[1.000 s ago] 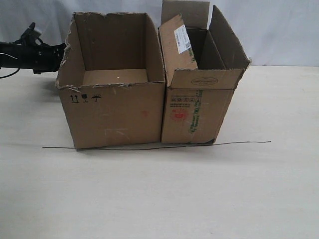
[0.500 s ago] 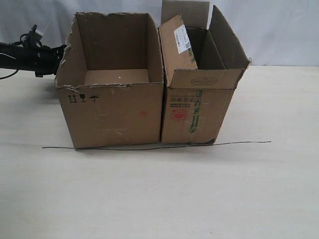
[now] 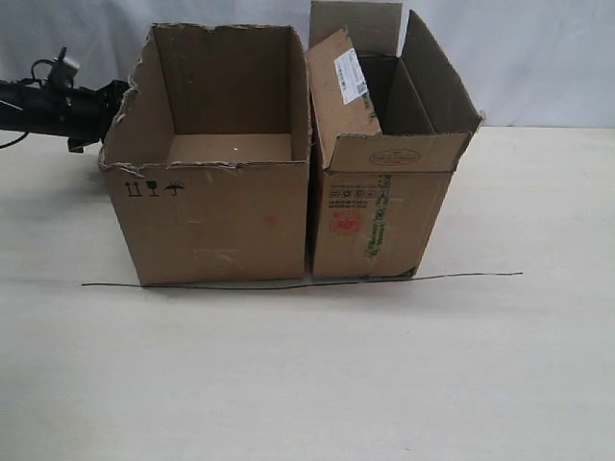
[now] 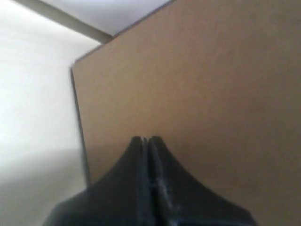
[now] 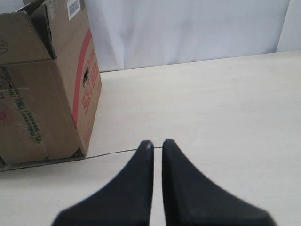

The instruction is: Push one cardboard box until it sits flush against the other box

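The wide cardboard box [image 3: 216,221], with torn top edges and black symbols, stands left of centre. Its right wall lies along the other box [image 3: 375,216], the narrower one with upright flaps and a white label, leaving only a thin dark seam between them. My left gripper [image 3: 117,96] is shut, its tips against the wide box's outer left wall. In the left wrist view that brown wall [image 4: 211,94] fills the frame right at the closed gripper [image 4: 145,139]. My right gripper [image 5: 155,142] hovers over bare table, fingers nearly together and empty, well to the side of the other box [image 5: 42,103].
A thin dark wire [image 3: 461,277] lies on the pale table [image 3: 307,384] along the front of both boxes; in the right wrist view the wire [image 5: 113,153] runs just beyond the fingertips. A white backdrop stands behind the boxes.
The wide box has turned a little: its far end swung right toward the other box and its near-left corner drifted left. The left arm edged slightly right.
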### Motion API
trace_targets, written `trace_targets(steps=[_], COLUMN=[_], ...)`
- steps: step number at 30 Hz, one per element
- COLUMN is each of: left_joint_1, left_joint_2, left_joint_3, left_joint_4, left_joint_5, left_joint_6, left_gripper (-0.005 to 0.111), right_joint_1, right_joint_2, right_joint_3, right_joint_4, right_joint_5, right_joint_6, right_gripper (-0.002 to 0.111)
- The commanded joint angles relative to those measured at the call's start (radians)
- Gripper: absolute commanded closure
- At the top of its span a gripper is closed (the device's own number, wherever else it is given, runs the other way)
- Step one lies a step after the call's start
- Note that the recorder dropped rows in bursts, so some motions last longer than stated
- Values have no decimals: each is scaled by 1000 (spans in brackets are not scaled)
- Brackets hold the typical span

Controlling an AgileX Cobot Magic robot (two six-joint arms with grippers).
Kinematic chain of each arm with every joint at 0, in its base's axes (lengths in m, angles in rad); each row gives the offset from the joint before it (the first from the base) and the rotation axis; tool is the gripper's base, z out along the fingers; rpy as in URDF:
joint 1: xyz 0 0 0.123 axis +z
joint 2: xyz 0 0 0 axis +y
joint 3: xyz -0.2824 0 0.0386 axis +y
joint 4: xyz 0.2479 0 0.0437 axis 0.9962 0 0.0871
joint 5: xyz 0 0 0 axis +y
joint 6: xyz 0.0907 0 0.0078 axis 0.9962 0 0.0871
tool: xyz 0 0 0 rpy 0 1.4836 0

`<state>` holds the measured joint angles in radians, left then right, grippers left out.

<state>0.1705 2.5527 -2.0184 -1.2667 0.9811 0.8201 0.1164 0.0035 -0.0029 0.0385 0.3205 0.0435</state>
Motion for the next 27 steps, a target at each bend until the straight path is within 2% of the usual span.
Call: trace_targets(steps=[1,3,5,6,8,11,14,19,23,24,27], left_joint_1=[130,185,213,215,214,214,214,212,206,186,62], left_joint_2=[-126,-227,-349,-417,-599,-870,-1125,-1537,-1829,-1888,-1996], left_joint_3=[-8,-8,7,39,137,311,480,860,1175,1245,1398], left_joint_4=[0,-10,-127,-175,-145,-16,185,409,430,412,332], left_joint_5=[12,90,196,221,186,4,-161,-382,-542,-570,-621], left_joint_6=[-11,16,90,130,132,111,32,-70,-211,-221,-221], left_gripper=[107,107,107,107,107,107,107,107,107,107,107], right_joint_1=[2,2,2,2,2,2,2,2,2,2,2], right_joint_2=[-4,-4,-4,-4,-4,-4,-4,-4,-4,-4,-4], right_joint_3=[3,3,3,3,3,3,3,3,3,3,3], right_joint_4=[2,2,2,2,2,2,2,2,2,2,2], right_joint_5=[-1,-1,-1,-1,-1,-1,-1,-1,-1,-1,-1], right_joint_6=[-1,-1,-1,-1,-1,-1,-1,-1,-1,-1,-1], right_gripper=[103,103,103,103,103,103,103,103,103,103,103])
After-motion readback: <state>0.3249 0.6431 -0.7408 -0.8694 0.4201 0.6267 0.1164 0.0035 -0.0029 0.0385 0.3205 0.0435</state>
